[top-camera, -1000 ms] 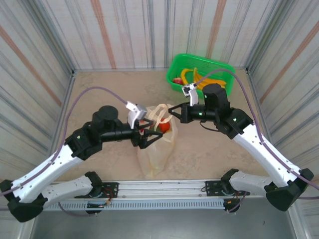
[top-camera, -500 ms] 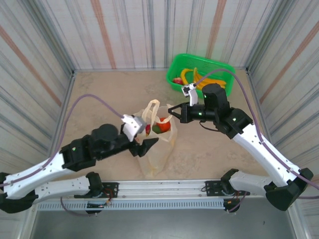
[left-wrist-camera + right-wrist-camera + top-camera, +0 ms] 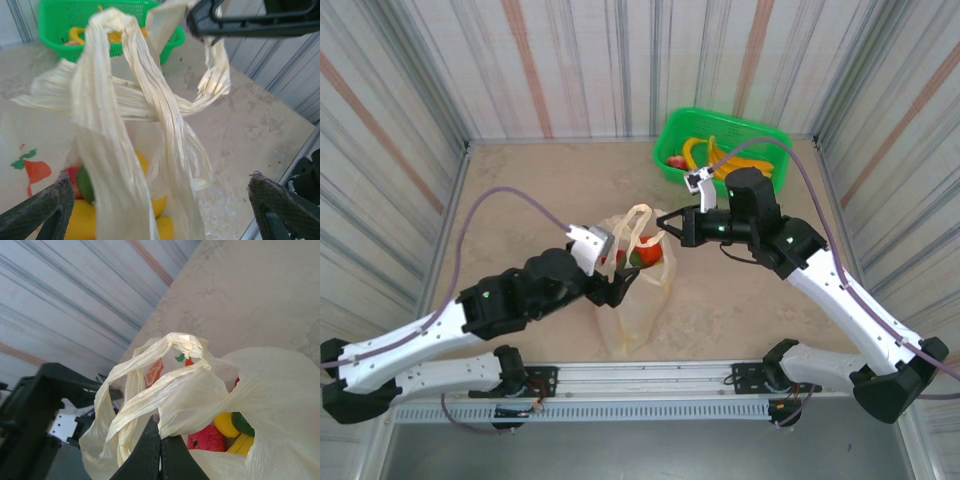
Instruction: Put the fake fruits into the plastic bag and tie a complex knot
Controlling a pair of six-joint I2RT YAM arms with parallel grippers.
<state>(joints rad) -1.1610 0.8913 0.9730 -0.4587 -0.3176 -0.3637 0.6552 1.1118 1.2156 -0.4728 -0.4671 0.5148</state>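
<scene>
beige table [image 3: 520, 200], cream plastic bag [image 3: 632, 300] sat mid-table between the arms, handles up, green basket [image 3: 676, 140] far right, left gripper [image 3: 618, 278] jaws spread wide around the handles, gripping nothing, right gripper [image 3: 160, 447] pinched tight on the bag's rim, fake fruits [image 3: 207, 437] inside the bag

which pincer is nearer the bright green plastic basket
Right. The right pincer grips the cream plastic bag just before the green basket; the left pincer is open on the bag's other side.

Bright, even light from above, hardly any shadow on the table [image 3: 540, 190]. Left wrist cam's soft though: plastic bag [image 3: 125, 100] smeary up close, fingers [image 3: 45, 205] at 7 and 5 o'clock fuzzy.
</scene>
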